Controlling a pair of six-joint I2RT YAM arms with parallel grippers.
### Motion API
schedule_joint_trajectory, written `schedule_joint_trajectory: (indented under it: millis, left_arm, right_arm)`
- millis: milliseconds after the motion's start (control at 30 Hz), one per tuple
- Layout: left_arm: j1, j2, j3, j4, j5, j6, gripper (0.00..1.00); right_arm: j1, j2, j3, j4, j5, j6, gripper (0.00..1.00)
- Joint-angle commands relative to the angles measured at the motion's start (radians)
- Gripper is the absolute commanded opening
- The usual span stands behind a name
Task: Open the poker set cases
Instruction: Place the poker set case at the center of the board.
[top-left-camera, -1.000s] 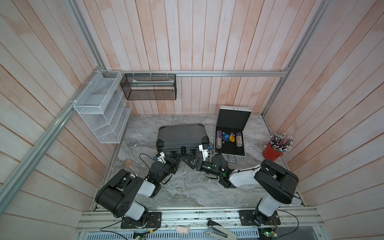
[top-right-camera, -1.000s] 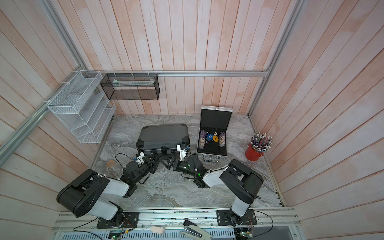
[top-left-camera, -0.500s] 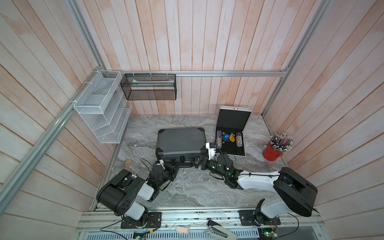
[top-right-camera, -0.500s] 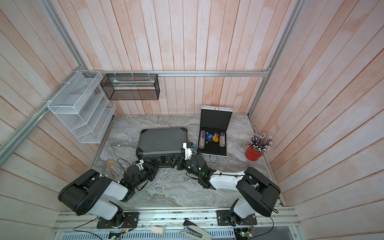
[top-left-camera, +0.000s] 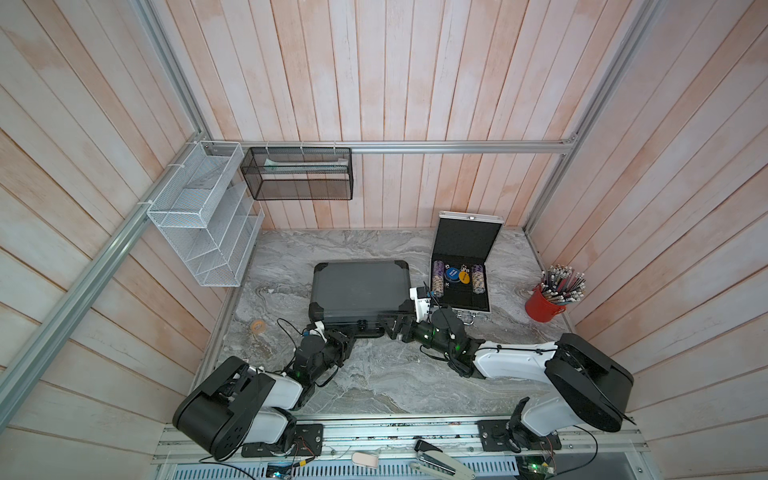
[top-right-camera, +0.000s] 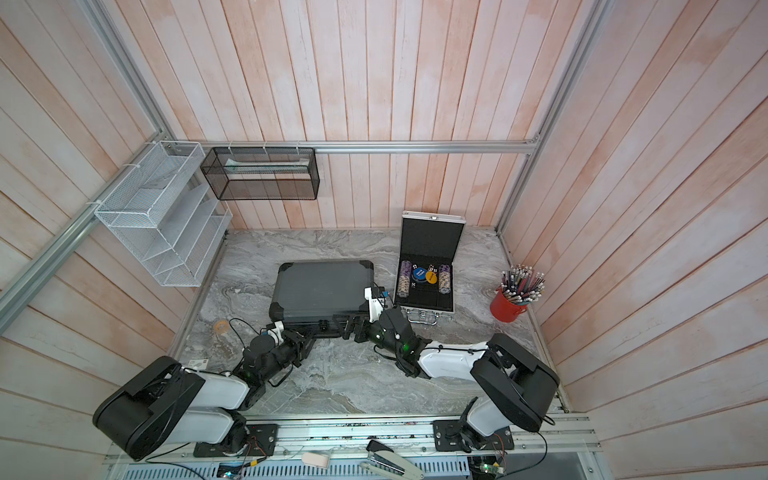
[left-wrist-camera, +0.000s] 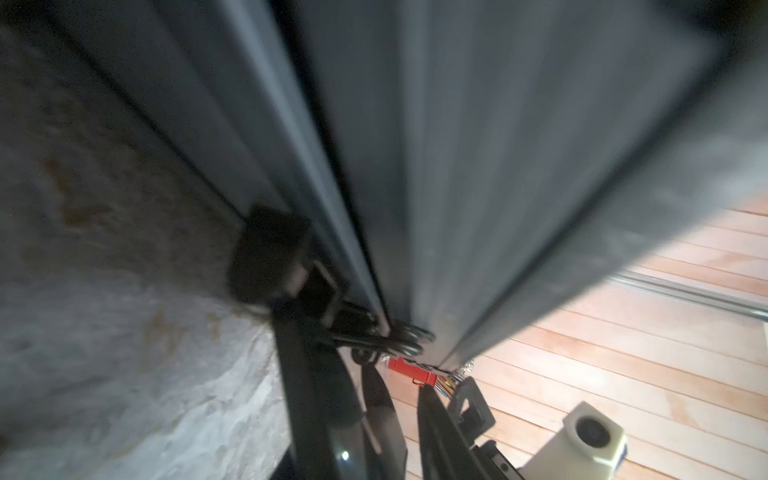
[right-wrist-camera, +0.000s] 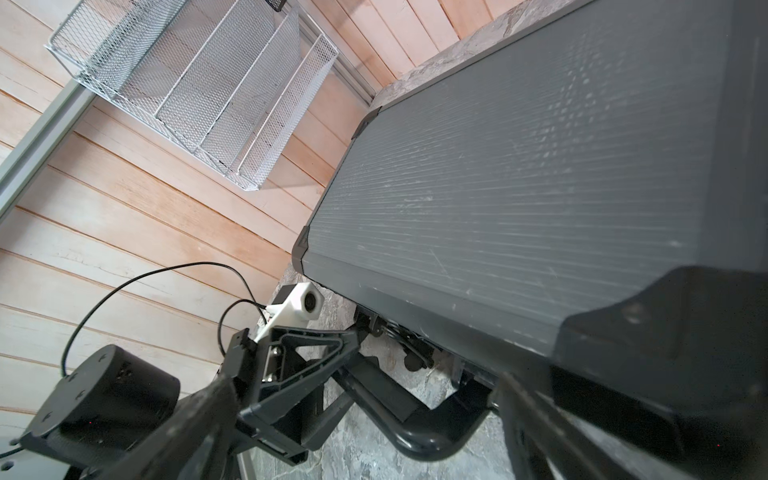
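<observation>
In both top views the large dark grey case (top-left-camera: 360, 289) (top-right-camera: 320, 286) lies flat on the marble table with its lid down. The small silver case (top-left-camera: 460, 286) (top-right-camera: 424, 286) stands open to its right, lid upright, with chips inside. My left gripper (top-left-camera: 348, 337) (top-right-camera: 306, 338) is at the grey case's front left edge. In the left wrist view its fingers (left-wrist-camera: 376, 411) show a narrow gap with nothing in it, beside a black latch (left-wrist-camera: 270, 255). My right gripper (top-left-camera: 395, 327) (right-wrist-camera: 370, 380) stands open at the front right, astride the black handle (right-wrist-camera: 415, 438).
A white wire rack (top-left-camera: 203, 216) and a black mesh basket (top-left-camera: 297, 174) hang on the walls. A red cup of pencils (top-left-camera: 548, 305) stands at the right edge. A tape roll (top-left-camera: 258, 326) lies left of the grey case. A stapler (top-left-camera: 440, 457) rests on the front rail.
The left gripper's fingers have parted. The right arm has stretched out low and its gripper shifted right along the case front. The grey case top now looks flatter and nearer the front.
</observation>
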Motion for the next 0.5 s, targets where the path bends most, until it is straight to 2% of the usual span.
schedule_joint_trajectory:
  millis: [0,167,467]
  left_arm:
    - [-0.008,-0.05,-0.002,-0.042,-0.025,0.084,0.54]
    - [-0.031,-0.146,-0.027,-0.166,-0.062,0.095,0.7]
    - [-0.06,-0.386,-0.021,-0.464,-0.138,0.135,0.84]
  right_arm:
    - [-0.006,0.014,0.007,-0.014,-0.001,-0.023,0.98]
    - [-0.006,0.023,0.008,-0.016,-0.015,-0.033,0.98]
    - [-0.001,0.052,0.022,0.006,-0.066,-0.038,0.99]
